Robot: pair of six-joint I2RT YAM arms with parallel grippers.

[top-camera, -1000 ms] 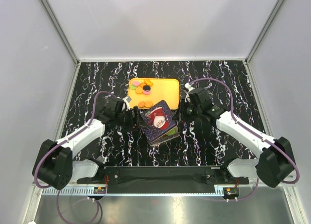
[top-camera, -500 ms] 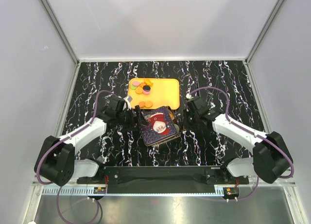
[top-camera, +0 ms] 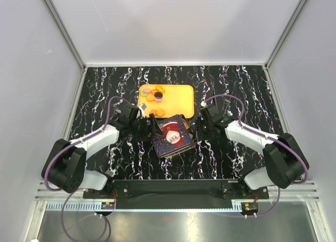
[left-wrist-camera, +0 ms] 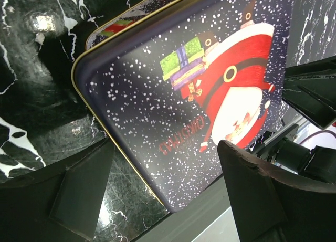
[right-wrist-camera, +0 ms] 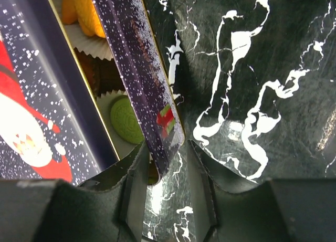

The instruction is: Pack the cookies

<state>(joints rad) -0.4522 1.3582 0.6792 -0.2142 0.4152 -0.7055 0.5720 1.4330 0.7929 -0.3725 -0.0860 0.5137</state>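
Note:
Several cookies (top-camera: 153, 96), orange, black, green and pink, lie on the orange tray (top-camera: 178, 97). A Christmas tin (top-camera: 172, 136) stands in front of the tray, its Santa lid (left-wrist-camera: 210, 95) lying askew on top. In the right wrist view a green cookie (right-wrist-camera: 126, 121) and orange cookies (right-wrist-camera: 79, 11) sit in paper cups inside the tin. My left gripper (top-camera: 152, 127) is open, its fingers wide on either side of the lid's near corner. My right gripper (top-camera: 198, 128) is open, narrowly straddling the tin's right wall (right-wrist-camera: 152, 111) with a gap on one side.
The black marbled table (top-camera: 236, 90) has grey walls on three sides. The tray stands directly behind the tin. White paper cups (right-wrist-camera: 100, 48) line the tin's inside.
The lid was tilted up and has come down flatter onto the tin. My right gripper has moved in to the tin's right wall. My left gripper shifted slightly right.

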